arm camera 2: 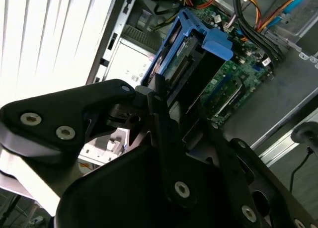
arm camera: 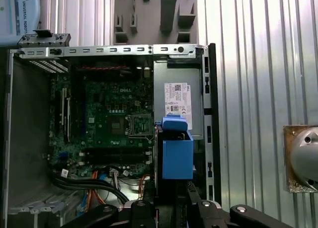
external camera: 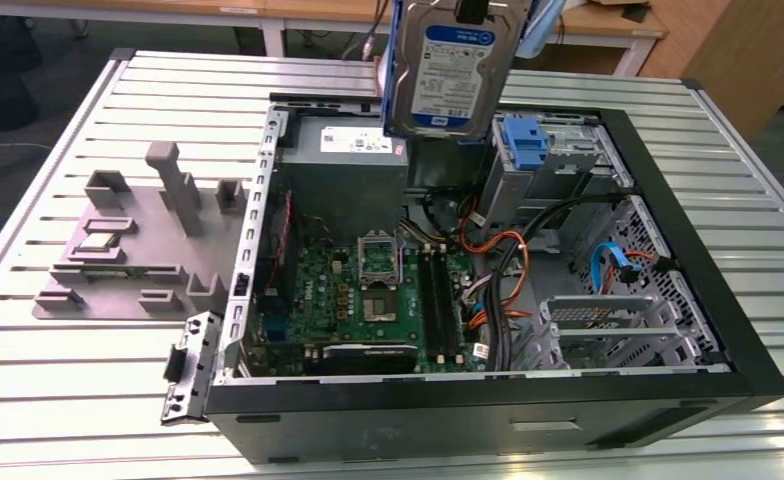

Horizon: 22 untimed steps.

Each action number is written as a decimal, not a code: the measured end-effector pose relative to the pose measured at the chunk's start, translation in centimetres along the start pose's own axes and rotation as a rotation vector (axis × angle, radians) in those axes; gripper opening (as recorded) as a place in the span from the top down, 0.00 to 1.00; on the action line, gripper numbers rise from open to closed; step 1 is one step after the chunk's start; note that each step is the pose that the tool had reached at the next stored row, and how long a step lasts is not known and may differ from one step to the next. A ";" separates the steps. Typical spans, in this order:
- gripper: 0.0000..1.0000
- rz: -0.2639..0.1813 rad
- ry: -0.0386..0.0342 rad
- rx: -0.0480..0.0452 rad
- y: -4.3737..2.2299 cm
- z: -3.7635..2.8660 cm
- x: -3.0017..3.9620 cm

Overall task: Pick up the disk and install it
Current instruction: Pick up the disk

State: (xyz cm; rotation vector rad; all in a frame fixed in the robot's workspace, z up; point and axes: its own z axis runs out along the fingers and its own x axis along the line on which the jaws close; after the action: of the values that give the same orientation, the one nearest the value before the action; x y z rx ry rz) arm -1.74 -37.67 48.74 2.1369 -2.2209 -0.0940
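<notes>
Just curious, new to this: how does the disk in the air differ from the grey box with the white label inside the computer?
The disk hangs upright above the case; the grey box sits inside it. The disk has blue rails and a blue-and-white label; the grey box's label is white. Both are grey and rectangular.

Silver-grey disk (external camera: 448, 75) with blue-and-white label and blue rails; green motherboard (external camera: 352, 300), black case (external camera: 499, 420); ribbed silver bench (external camera: 85, 390), grey fixture (external camera: 125, 245)

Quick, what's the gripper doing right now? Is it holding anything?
Gripper: closed, holding the disk above the open computer case.
</notes>
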 end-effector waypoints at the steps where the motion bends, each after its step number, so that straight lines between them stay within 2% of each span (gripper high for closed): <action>1: 0.65 0.000 0.0003 -0.0001 -0.02 -0.01 0.38; 8: 0.65 0.000 0.0004 -0.0001 -0.11 0.01 2.84; 22: 0.65 0.000 0.0006 -0.0001 -0.35 0.10 8.72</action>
State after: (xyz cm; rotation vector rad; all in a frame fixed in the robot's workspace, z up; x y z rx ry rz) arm -1.74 -46.40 48.61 2.1366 -2.2207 -0.0935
